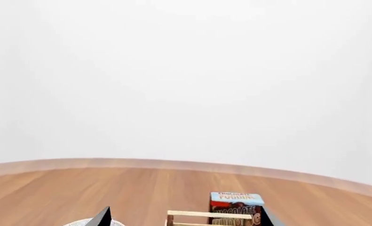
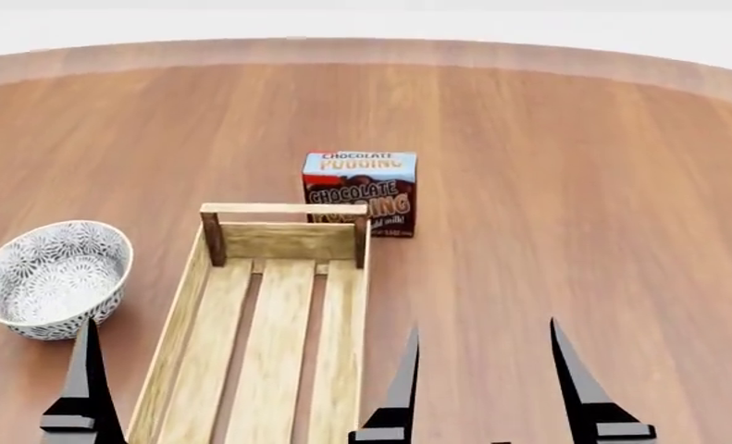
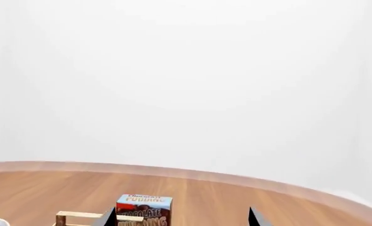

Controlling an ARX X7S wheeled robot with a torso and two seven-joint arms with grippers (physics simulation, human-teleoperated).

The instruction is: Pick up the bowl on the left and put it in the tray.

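Observation:
The bowl (image 2: 54, 277), white with a grey-blue floral pattern, stands on the wooden table at the left, beside the far end of the tray (image 2: 270, 314). The tray is a long light-wood crate with nothing in it. In the left wrist view my left gripper (image 1: 186, 217) is open. Only the rim of the bowl (image 1: 85, 222) shows, by one fingertip, with the tray's end (image 1: 204, 215) ahead. One left finger (image 2: 84, 384) stands just in front of the bowl, apart from it. My right gripper (image 2: 490, 370) is open and holds nothing, right of the tray.
A chocolate pudding box (image 2: 359, 192) stands upright just behind the tray's far right corner, also in the right wrist view as the box (image 3: 144, 210). The round wooden table's far edge (image 2: 366, 46) curves across the back, with a white wall behind.

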